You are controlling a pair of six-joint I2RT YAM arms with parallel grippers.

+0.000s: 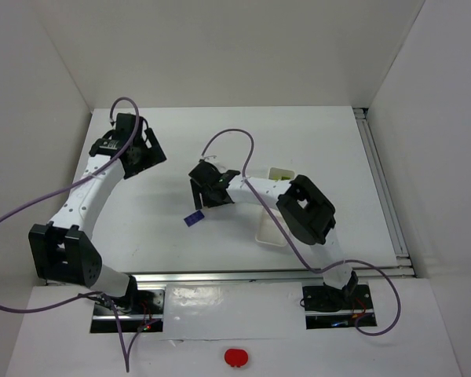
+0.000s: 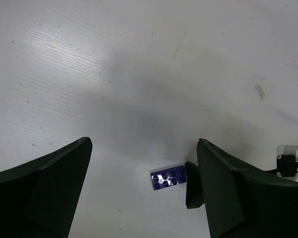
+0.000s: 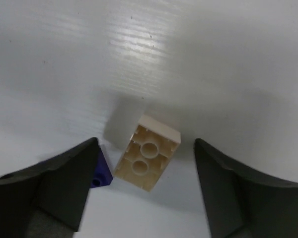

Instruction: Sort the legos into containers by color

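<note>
hovering right tool [image 1: 204, 198], spread apart, over an upturned cream brick [image 3: 146, 158]
blue brick [image 2: 167, 179] just beside it on the surface [image 1: 157, 228]; left tool [image 2: 144, 148] also apart, empty.

I could read no text, label, brand or number in any of the three views. In the top view, a small pale marking [image 1: 106, 146] sat on the black housing near the wrist of the left arm [image 1: 90, 196], but it was too small and blurred for me to make out.
</note>
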